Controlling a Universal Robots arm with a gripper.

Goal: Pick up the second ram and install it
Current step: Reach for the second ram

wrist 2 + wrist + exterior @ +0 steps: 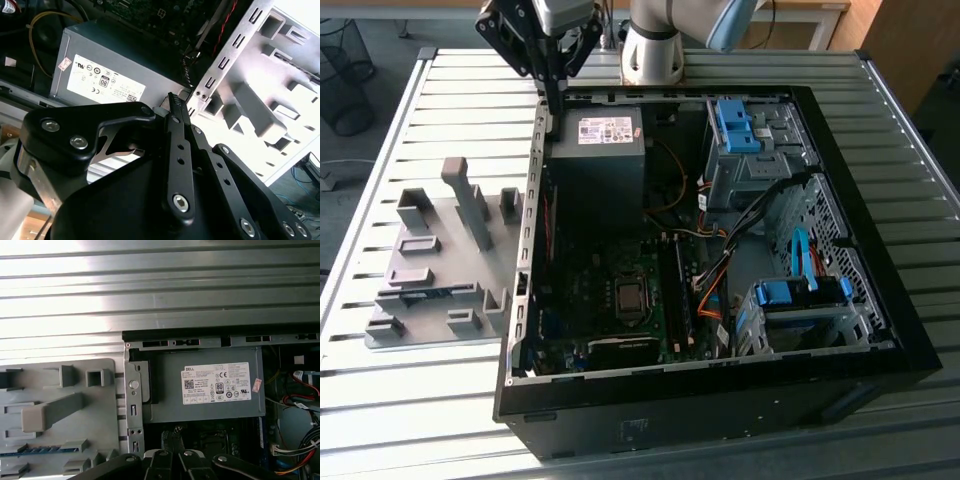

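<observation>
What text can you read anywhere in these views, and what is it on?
White label on the grey metal power supply box: "DELL", "80" and "CE"; other printed lines and marks too small to read reliably.
Small pale sticker beside that label: too blurred to read.
Nothing else legible.

Computer case (670, 425) lay open on slatted table (420, 420). Fixture block (440, 215) sat beside it, on exterior view's left; ram (37, 450) lay in a slot of that block. Inside case: power supply (595, 165) at far end, motherboard (610, 270) before it, drive cages (750, 165) along exterior view's right.
</observation>
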